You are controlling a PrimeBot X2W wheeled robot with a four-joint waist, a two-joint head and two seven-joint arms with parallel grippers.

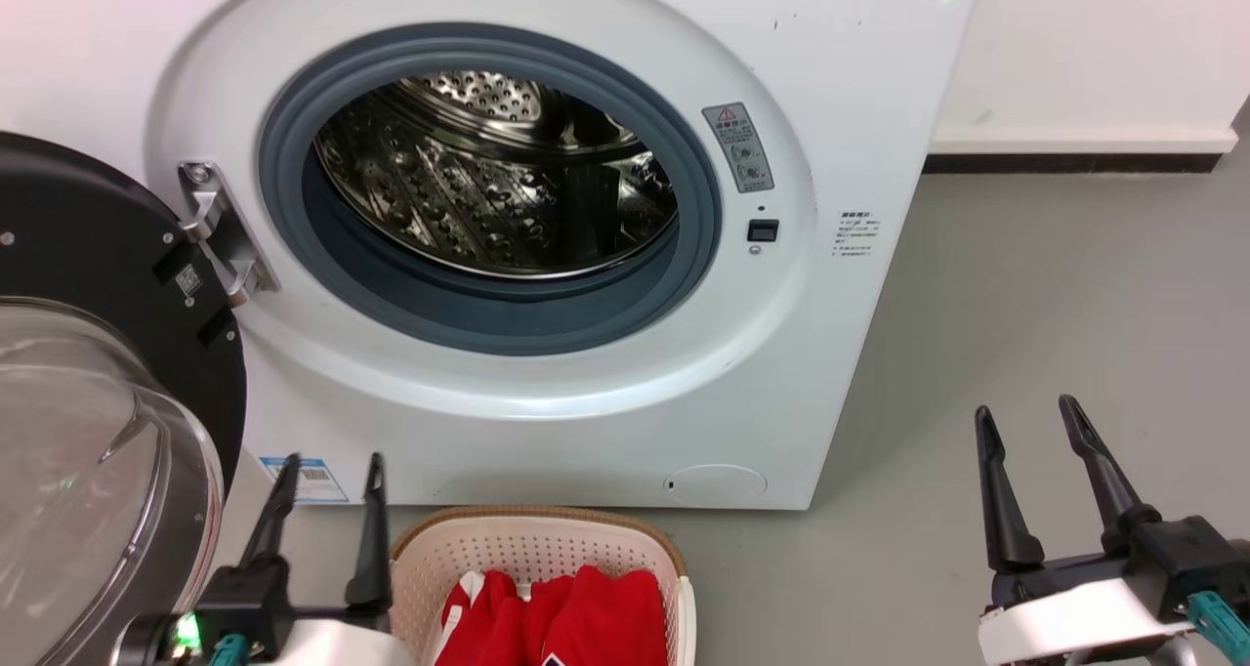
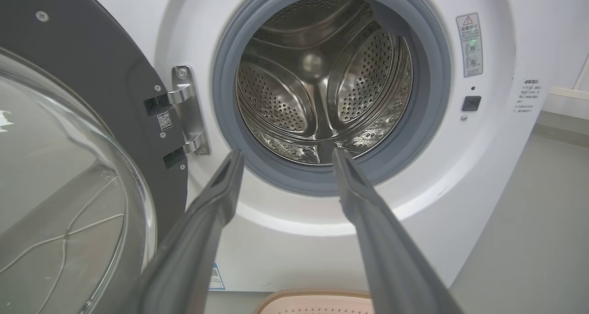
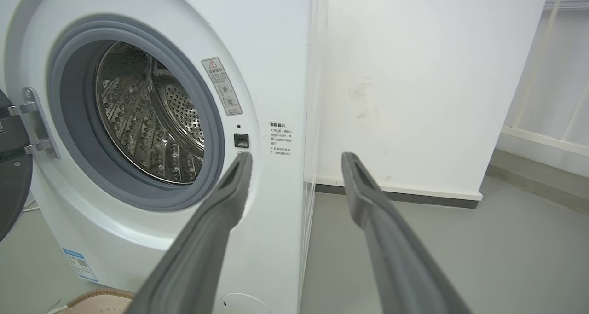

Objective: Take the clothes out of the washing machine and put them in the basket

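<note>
The white washing machine (image 1: 547,393) stands in front of me with its black-rimmed glass door (image 1: 88,432) swung open at the left. No clothing shows in its steel drum (image 2: 322,84) from any view. The red clothes (image 1: 557,619) lie in the cream basket (image 1: 532,539) on the floor below the porthole. My left gripper (image 1: 330,463) is open and holds nothing, just left of the basket. My right gripper (image 1: 1025,410) is open and holds nothing, off to the right of the machine above the floor.
The open door takes up the space at my left. Grey floor (image 1: 1055,314) stretches to the right of the machine up to a white wall (image 3: 414,74) with a dark skirting.
</note>
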